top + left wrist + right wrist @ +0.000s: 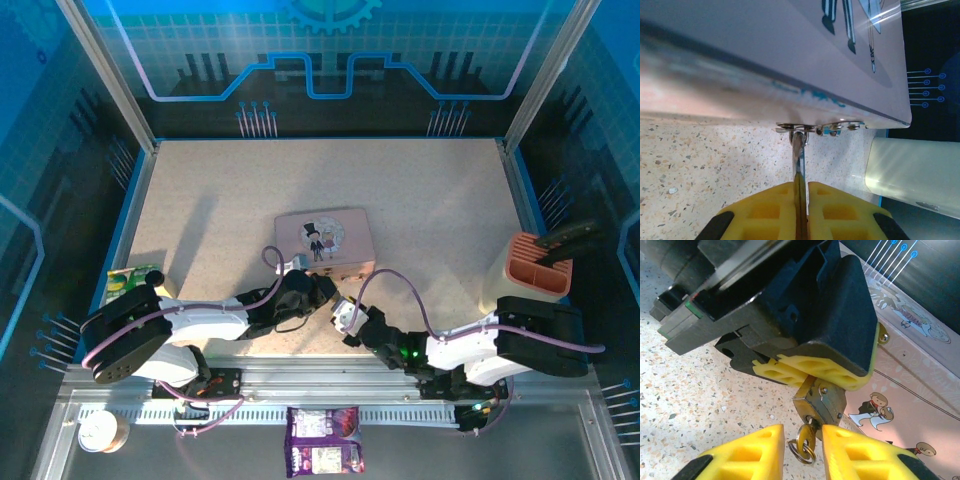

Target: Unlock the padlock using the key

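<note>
The brass padlock [822, 400] hangs at the front of the pink tin [325, 240], its silver shackle [799, 137] through the tin's hasp [820, 126]. My left gripper [801, 187] is shut on the padlock's shackle, which the left wrist view shows as a thin bar between the yellow fingers [815, 370]. The small key [806, 437] sits in the keyhole at the padlock's bottom, a wire ring hanging from it. My right gripper [802, 435] straddles the key's head, jaws apart with a gap showing on the left side. Both grippers meet just in front of the tin [335, 300].
A salmon holder [538, 265] with dark handles stands at the right edge, its body pale and translucent. A green packet [135, 280] lies at the left edge. A purple packet [323, 440] and a tape roll [103, 432] rest in front of the near rail.
</note>
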### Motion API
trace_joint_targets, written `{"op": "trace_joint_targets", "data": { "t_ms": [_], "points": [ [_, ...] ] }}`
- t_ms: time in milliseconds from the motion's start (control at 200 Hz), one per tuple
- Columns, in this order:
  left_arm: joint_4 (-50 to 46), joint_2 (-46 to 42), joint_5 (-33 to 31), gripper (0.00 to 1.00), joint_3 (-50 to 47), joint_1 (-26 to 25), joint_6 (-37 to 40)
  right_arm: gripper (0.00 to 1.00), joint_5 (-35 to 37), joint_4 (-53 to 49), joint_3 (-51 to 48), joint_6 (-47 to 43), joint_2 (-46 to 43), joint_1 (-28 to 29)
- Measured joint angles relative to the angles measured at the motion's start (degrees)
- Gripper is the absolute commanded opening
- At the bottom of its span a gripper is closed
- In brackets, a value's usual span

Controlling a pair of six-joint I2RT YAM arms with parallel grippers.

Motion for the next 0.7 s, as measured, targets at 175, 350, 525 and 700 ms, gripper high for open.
{"op": "trace_joint_targets", "data": {
  "t_ms": [175,350,525,700],
  "points": [
    [0.0,0.0,0.0,0.00,0.0,0.0,0.1,0.21,0.7,0.7,0.0,0.6,0.7,0.0],
    [-0.1,0.0,0.0,0.00,0.0,0.1,0.0,0.17,1.5,1.8,0.0,1.9,1.6,0.0],
    [0.2,0.0,-0.3,0.00,0.0,0.1,0.0,0.10,2.9,1.5,0.6,5.8,2.4,0.4],
    [1.1,0.0,-1.3,0.00,0.0,0.3,0.0,0.09,4.2,-5.1,3.6,14.9,1.2,0.3]
  ]
}}
